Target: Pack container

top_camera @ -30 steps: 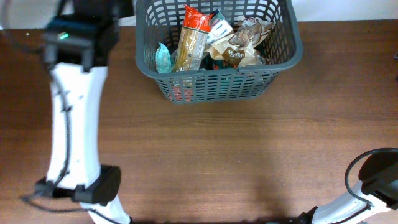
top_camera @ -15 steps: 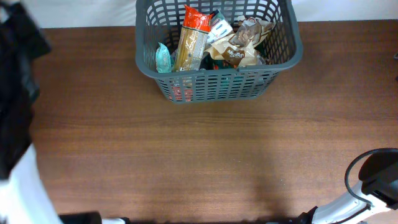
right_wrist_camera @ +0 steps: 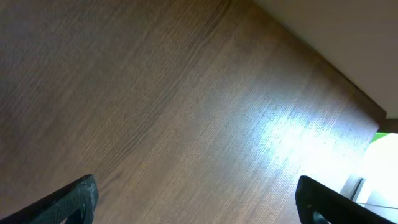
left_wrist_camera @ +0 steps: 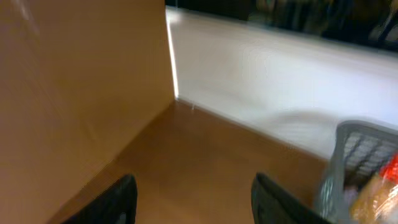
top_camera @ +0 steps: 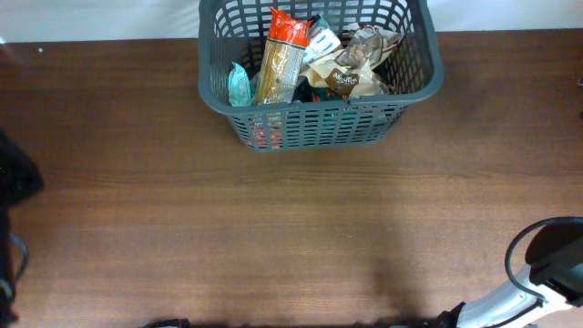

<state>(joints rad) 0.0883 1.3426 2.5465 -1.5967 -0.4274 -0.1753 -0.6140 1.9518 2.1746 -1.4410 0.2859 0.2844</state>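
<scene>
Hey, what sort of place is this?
Probably a robot test bench in a lab, not a home kitchen: a bare wooden table, a grey container packed with food packets, and a robot arm at the table's edge.

place: robot lab bench | signs: wood table (top_camera: 273, 228), white backdrop (top_camera: 510, 14), robot arm (top_camera: 557, 264)

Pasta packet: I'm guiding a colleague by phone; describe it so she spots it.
At the far edge of the brown wooden table stands a dark grey slotted plastic basket. Inside, left of centre, the long clear pasta packet stands between a teal packet and crumpled beige bags. Only it has a red-orange top.
</scene>
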